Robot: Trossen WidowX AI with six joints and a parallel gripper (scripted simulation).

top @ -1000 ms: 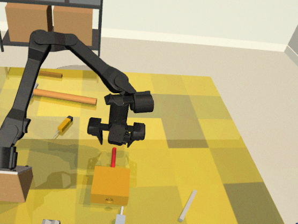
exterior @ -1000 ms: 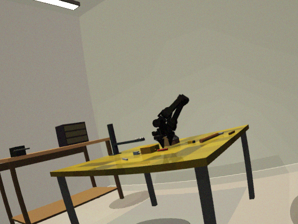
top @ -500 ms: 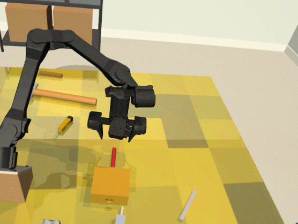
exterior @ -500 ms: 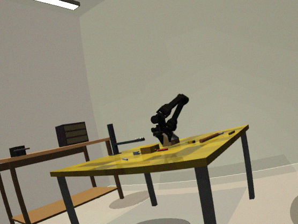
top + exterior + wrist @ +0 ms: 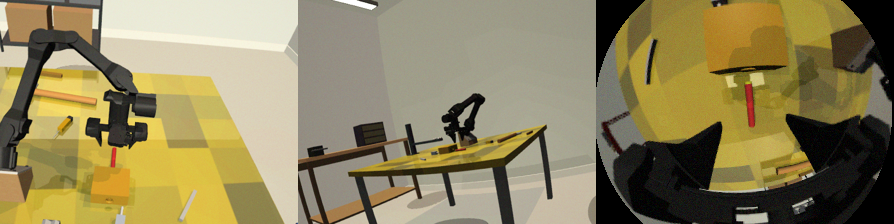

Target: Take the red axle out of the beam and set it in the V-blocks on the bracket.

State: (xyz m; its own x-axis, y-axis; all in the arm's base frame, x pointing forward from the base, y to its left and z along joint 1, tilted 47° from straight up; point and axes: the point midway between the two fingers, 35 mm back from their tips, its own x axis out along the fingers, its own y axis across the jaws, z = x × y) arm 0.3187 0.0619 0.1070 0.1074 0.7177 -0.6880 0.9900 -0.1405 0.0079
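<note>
Wrist view: the red rod (image 5: 113,157) (image 5: 460,149) (image 5: 750,106) is lying outside the block (image 5: 110,180) (image 5: 447,149) (image 5: 746,37) on the yellow surface (image 5: 150,171) (image 5: 405,166) (image 5: 686,100), near its holed face. The pincer (image 5: 115,147) (image 5: 458,141) (image 5: 754,120) is hovering spread, pinching nothing. The rod is probably being stiff and smooth (likely to roll), inviting a mid-length grip; room is opening away from the block.

Red axle (image 5: 750,107), seemingly clear of the orange beam (image 5: 746,37); hand (image 5: 754,120) open

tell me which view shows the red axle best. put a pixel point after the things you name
The wrist view: the axle (image 5: 113,157) (image 5: 460,149) (image 5: 750,106) shows end to end, with a gap to the beam (image 5: 111,179) (image 5: 447,149) (image 5: 746,37). From the top, it seems to meet the beam's edge; the exterior shows only a small red sliver.
</note>
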